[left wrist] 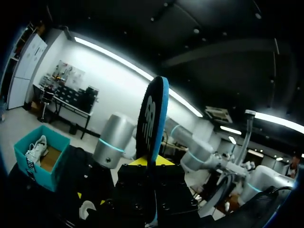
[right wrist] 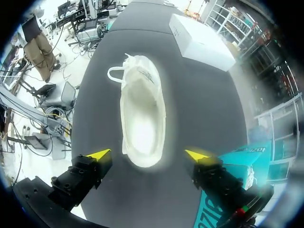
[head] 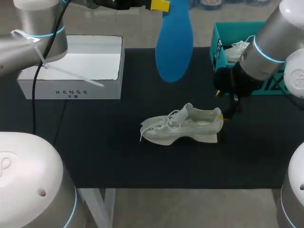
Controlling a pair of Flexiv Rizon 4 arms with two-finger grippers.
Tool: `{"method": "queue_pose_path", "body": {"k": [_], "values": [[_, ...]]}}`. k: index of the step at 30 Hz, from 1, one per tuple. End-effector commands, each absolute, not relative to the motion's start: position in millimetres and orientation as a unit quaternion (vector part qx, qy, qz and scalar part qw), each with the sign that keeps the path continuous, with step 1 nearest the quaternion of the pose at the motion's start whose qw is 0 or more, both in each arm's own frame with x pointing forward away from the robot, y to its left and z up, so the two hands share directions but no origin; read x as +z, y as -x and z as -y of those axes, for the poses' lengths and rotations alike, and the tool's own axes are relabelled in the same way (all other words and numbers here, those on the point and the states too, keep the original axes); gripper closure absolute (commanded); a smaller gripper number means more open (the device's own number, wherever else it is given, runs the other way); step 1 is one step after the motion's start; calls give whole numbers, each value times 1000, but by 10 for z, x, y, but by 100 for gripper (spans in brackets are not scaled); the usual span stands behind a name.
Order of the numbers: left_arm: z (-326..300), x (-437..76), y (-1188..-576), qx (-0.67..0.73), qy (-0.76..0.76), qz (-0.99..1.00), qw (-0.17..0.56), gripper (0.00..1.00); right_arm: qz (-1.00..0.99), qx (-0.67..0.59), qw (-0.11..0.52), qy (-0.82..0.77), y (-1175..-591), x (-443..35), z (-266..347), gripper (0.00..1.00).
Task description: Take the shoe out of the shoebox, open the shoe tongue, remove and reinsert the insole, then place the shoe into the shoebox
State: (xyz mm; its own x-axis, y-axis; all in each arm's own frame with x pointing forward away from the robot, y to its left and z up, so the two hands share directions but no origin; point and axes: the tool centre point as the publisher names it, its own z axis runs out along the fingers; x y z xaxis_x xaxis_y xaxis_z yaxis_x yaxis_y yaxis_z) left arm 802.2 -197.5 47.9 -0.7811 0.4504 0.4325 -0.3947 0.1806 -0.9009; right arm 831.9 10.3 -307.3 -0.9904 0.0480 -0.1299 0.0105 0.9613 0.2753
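Head view: shoe (head: 183, 127) sits mid-tabletop (head: 118, 161) on its sole, toe to 9 o'clock, heel to 3 o'clock. Teal shoebox (head: 216, 47) is at 2 o'clock from it with a second shoe (head: 236, 49) inside. White box (head: 71, 66) is at 10 o'clock.

Left pincer (head: 159, 4) clamps the blue insole (head: 174, 42) by one end. The insole hangs aloft at 12 o'clock from the shoe, rounded end down, well clear of it.

Right pincer (right wrist: 148, 154) is spread wide over the heel, one finger on each side. Neither looks to be touching the shoe, so it grips nothing. Right wrist view shows the shoe mouth open and pale inside, no blue in there.

My read: insole is out and reinsertion is the step in hand. To do it well:
- pinch the heel with the right pincer first so the shoe can't skid
- swing the insole round until it lines up with the shoe's 9–3 axis, then feed the free end in under the tongue (head: 188, 110) at a shallow angle
- can't tell which end of the insole is the toe; check before feeding
- let go only once the clamped end drops into the heel cup, otherwise it may buckle or ride up the wall
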Motion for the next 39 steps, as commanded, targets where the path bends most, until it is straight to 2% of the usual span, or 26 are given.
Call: {"method": "queue_pose_path", "body": {"k": [1, 11, 20, 30, 31, 32, 33, 39], "values": [[1975, 478, -8009, 640, 19, 694, 329, 100, -990, 127, 64, -15, -8420, -3126, -282, 0], [1975, 478, -8009, 640, 19, 694, 329, 100, -990, 134, 54, -6, -8616, -3339, -562, 0], [1975, 478, -8009, 640, 19, 694, 329, 100, -986, 147, 70, -20, -8681, -3599, -510, 0], [1975, 478, -8009, 640, 19, 694, 329, 100, -989, 136, 59, -23, -8680, -3828, -476, 0], [1975, 478, -8009, 640, 19, 694, 329, 100, -989, 136, 57, -23, -8685, -3838, -480, 13], [1975, 478, -8009, 640, 19, 694, 329, 100, -989, 135, 57, -22, -8689, -3849, -483, 60], [1975, 478, -8009, 640, 19, 694, 329, 100, -989, 135, 56, -22, -8700, -3864, -485, 100], [1975, 478, -8009, 640, 19, 694, 329, 100, -990, 128, 50, -21, -8716, -3892, -487, 100]]}}
